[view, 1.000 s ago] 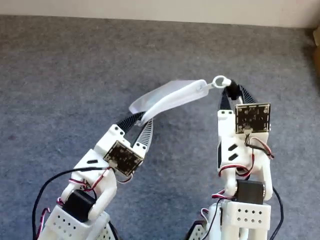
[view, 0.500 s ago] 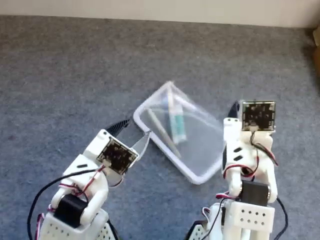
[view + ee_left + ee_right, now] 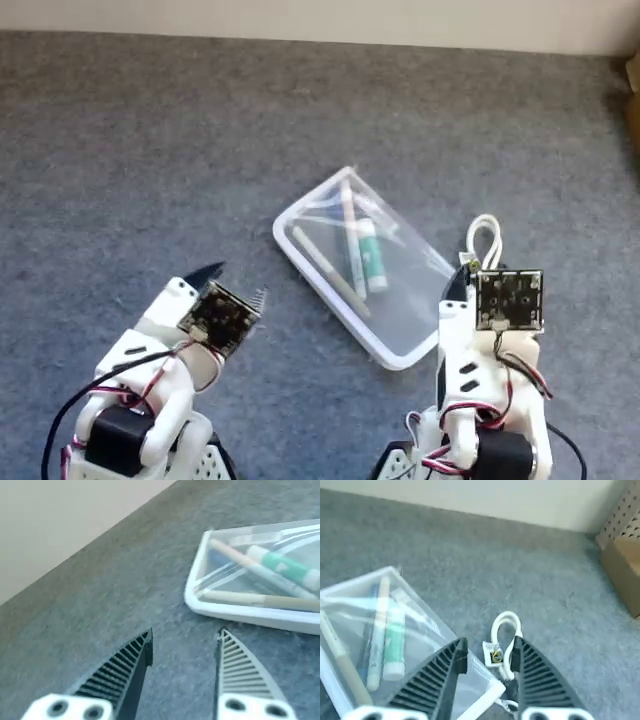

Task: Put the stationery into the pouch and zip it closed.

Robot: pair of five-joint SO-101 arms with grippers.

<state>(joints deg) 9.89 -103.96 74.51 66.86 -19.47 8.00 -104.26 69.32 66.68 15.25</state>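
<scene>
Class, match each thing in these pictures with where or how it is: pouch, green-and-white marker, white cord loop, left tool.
1 pouch
2 green-and-white marker
3 white cord loop
4 left tool

A inside the pouch
B open, above bare carpet
C lying flat on the carpet
D outside, at the pouch's corner

Pairs: 1-C, 2-A, 3-D, 4-B

We count one pouch, three pens inside it, one cord loop at its corner, one left gripper, one right gripper, one box.
</scene>
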